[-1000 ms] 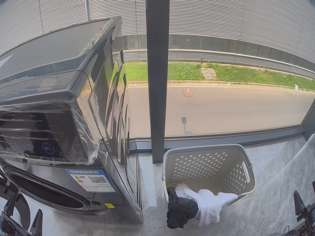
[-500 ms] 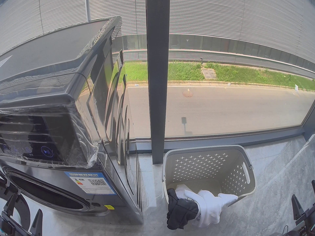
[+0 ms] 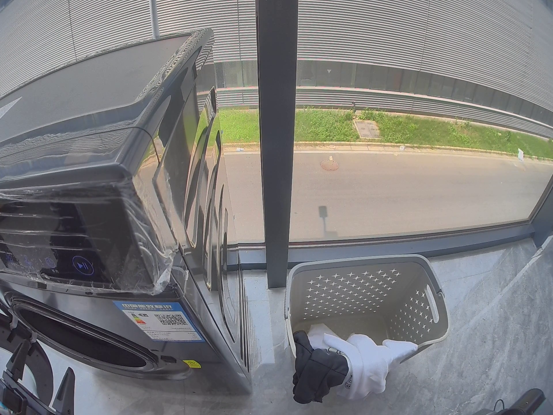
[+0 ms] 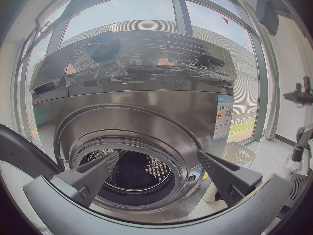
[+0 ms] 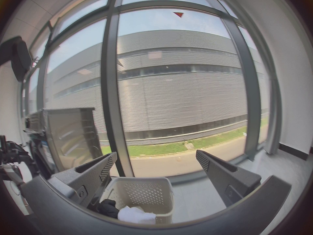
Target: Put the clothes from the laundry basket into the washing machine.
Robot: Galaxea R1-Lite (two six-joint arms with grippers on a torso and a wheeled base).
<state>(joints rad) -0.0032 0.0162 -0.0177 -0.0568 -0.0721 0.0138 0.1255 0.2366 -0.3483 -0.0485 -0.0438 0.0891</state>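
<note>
A grey washing machine [image 3: 103, 162] stands at the left with its round opening [image 3: 80, 335] uncovered. In the left wrist view a dark garment [image 4: 130, 175] lies inside the drum. The white laundry basket [image 3: 357, 259] sits on the floor to the right of the machine. A white garment [image 3: 368, 364] and a black garment [image 3: 317, 373] hang over its near rim. My left gripper [image 3: 49, 357] is open and empty in front of the drum opening [image 4: 130, 167]. My right gripper [image 5: 155, 159] is open and empty, set back from the basket [image 5: 143, 190] and facing it.
A dark window post [image 3: 276, 128] rises right behind the gap between machine and basket. Glass runs along the back, with a low sill [image 3: 403, 240]. The machine's open door [image 4: 19, 147] curves beside my left gripper. Bare marble floor [image 3: 495, 329] lies right of the basket.
My right gripper, seen at the lower right edge of the head view before, has dropped below that edge. The left gripper, basket and clothes have not moved.
</note>
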